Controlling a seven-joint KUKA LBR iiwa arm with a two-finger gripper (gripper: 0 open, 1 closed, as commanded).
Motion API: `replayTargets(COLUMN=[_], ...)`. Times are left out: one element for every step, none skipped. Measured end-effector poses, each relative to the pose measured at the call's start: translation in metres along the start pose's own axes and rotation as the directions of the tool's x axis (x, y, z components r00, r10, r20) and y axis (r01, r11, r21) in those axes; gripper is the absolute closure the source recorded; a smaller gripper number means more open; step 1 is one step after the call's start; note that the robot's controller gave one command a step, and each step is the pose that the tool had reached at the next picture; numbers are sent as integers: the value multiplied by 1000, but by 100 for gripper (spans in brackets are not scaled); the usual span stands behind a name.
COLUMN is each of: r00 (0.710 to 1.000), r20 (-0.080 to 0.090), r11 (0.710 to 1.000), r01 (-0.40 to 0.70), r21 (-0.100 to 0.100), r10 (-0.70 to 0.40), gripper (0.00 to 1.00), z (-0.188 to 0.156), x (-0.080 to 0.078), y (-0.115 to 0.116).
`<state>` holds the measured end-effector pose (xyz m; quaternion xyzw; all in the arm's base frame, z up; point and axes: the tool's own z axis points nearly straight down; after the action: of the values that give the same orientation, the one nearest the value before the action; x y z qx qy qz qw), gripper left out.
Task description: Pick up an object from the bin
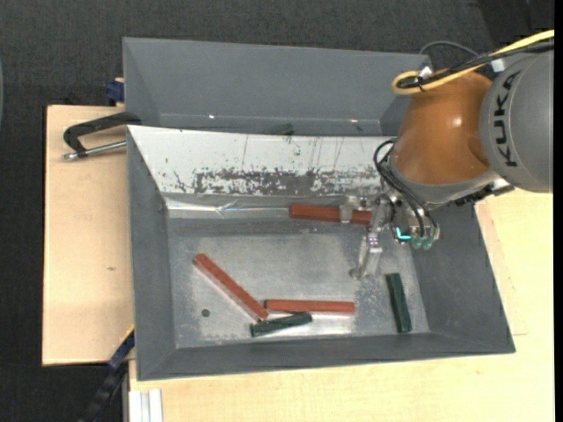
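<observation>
On the grey arm link at the right edge the letters KUKA (505, 117) run vertically in black, and that is the only writing that can be read; below it sits the orange cover (440, 134) with a yellow cable looping over its top; under the cover the gripper (373, 258) hangs into the right rear part of the grey metal bin (149, 262), its pale tip over bare floor; whether its tip is spread or pressed together cannot be told from this angle, and nothing can be seen pinched in it; nearest to it is a red-brown stick at the back wall (315, 212), lying flat with its long axis left to right along the foot of that wall, its right end reaching the gripper's body; just beside the tip, toward the front right, a dark green stick by the right wall (398, 302) lies with its long axis nearly front to back, tilted slightly; well to the left, a diagonal red-brown stick (227, 285) slants from rear left to front right; its lower end meets a level red-brown stick (310, 306) pointing left to right; a second dark green stick (281, 324) lies just in front of that one, near the front wall.
</observation>
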<state>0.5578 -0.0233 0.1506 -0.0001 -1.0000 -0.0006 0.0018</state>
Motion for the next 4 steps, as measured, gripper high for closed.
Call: replayTargets(r00=[1000,995,966,965], r20=[7,17,0,5], r11=[1000,995,966,965], r01=[1,98,259,263], r21=[0,3,1,-2], r10=[-1,-98,-259,-263], gripper=[0,0,0,0], z=[-3,16,45,43], x=[-2,17,47,52], y=[0,8,51,60])
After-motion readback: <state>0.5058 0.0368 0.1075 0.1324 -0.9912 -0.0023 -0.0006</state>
